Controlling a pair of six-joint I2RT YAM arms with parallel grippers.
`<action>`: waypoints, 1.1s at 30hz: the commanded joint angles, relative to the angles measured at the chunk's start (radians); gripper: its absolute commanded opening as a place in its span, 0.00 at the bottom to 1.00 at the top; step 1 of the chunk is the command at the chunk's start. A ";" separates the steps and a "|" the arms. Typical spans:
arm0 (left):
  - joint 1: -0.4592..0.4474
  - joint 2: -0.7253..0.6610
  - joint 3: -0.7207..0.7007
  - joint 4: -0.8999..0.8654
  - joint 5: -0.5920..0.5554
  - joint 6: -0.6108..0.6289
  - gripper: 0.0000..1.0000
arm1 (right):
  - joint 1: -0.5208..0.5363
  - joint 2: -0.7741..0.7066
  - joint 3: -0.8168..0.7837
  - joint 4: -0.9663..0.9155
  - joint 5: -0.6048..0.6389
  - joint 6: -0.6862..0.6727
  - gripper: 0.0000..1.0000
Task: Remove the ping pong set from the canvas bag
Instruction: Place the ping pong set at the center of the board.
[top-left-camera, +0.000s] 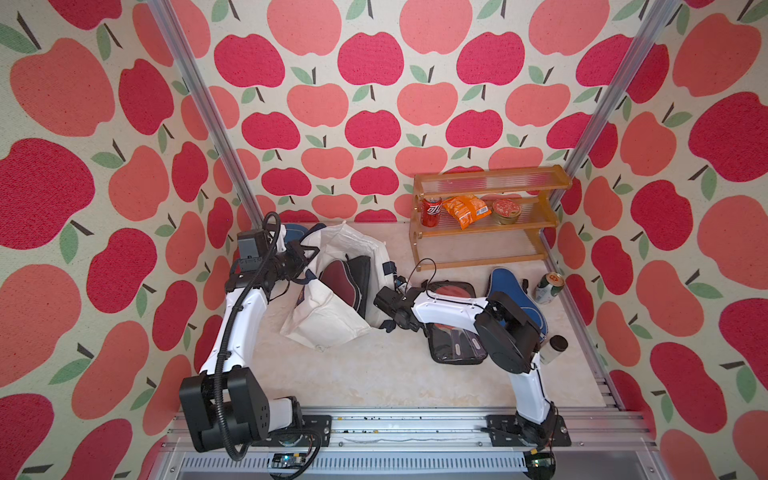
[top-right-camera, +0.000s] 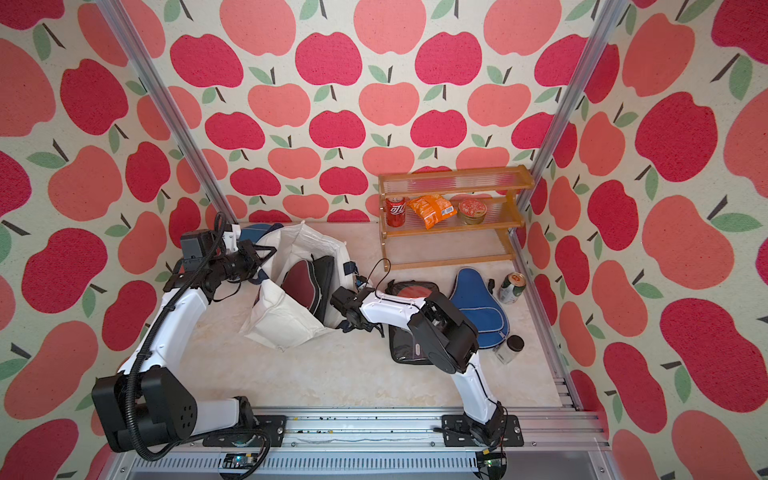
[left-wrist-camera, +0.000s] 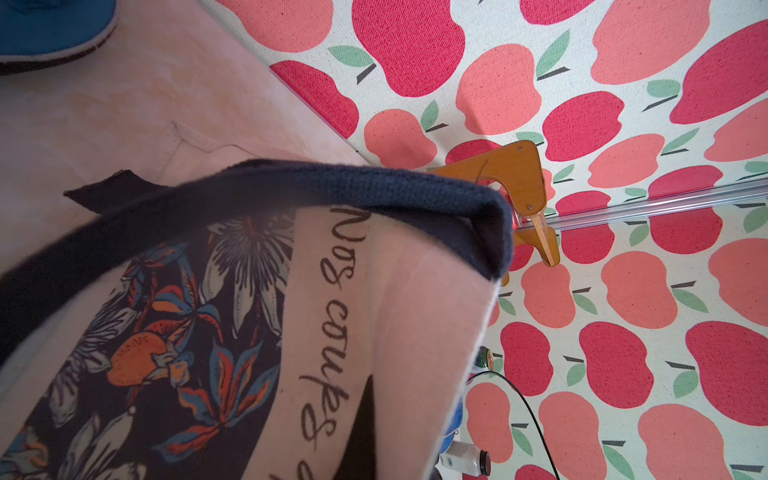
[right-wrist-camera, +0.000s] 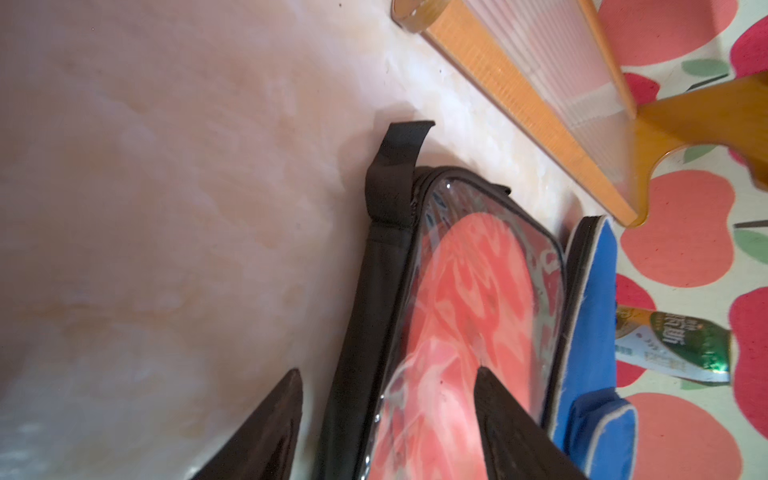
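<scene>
The off-white canvas bag (top-left-camera: 328, 324) sags open at the left. A maroon case (top-left-camera: 337, 282) and a black-edged pouch (top-left-camera: 360, 278) stand inside it. My left gripper (top-left-camera: 306, 254) is at the bag's left rim, shut on the cloth by its navy handle (left-wrist-camera: 332, 183); its jaws are hidden in the left wrist view. A clear pouch with a red paddle (right-wrist-camera: 469, 291) lies flat on the table. My right gripper (right-wrist-camera: 386, 374) hovers open over its black edge, holding nothing. One blue case (top-left-camera: 509, 286) lies beside that pouch, another blue case (top-left-camera: 294, 230) behind the bag.
A wooden shelf (top-left-camera: 482, 183) stands at the back right with a red can (top-left-camera: 431, 211), an orange snack bag (top-left-camera: 463, 210) and a tin (top-left-camera: 506, 211). A green can (top-left-camera: 548, 286) lies near the right wall. A dark-lidded jar (top-left-camera: 555, 348) sits by the right arm.
</scene>
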 joint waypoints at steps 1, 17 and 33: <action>0.005 0.001 0.011 0.057 0.017 0.033 0.00 | -0.014 -0.124 -0.072 0.123 -0.067 0.001 0.73; -0.007 0.016 0.017 0.047 0.013 0.046 0.00 | -0.056 -0.538 -0.358 0.674 -0.512 0.110 0.80; -0.024 0.014 0.032 0.014 0.000 0.075 0.00 | -0.157 -0.263 -0.346 1.058 -0.965 0.216 0.72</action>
